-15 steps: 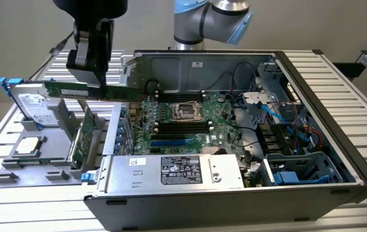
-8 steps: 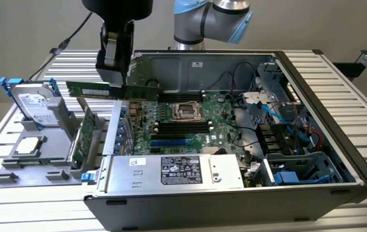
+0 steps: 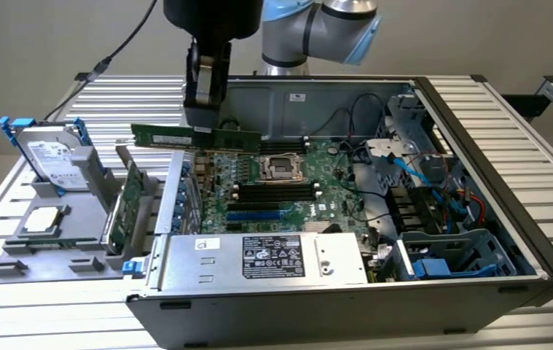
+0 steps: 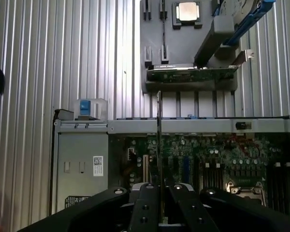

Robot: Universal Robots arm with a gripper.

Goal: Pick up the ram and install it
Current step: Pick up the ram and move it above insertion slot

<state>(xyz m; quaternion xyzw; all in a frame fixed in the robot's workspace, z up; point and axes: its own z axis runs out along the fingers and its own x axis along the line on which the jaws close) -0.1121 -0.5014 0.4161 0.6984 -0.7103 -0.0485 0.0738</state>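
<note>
- Robotics lab bench with a test rig.
- Robot arm (image 3: 320,29) stands behind a slatted aluminium table (image 3: 509,117).
- Open computer case (image 3: 305,313) lies on the table, motherboard (image 3: 286,182) exposed.
- Grey fixture (image 3: 63,251) beside the case racks loose parts: hard drive (image 3: 52,157), processor (image 3: 43,219), expansion card (image 3: 128,200).
- Gripper (image 3: 201,120) clamps the ram (image 3: 159,136) above the case.
- Cable (image 3: 125,40) trails down to the table against a plain wall.

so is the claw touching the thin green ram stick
Touching: exterior view shows the claw clamped on the thin green ram stick, held aloft.
</note>
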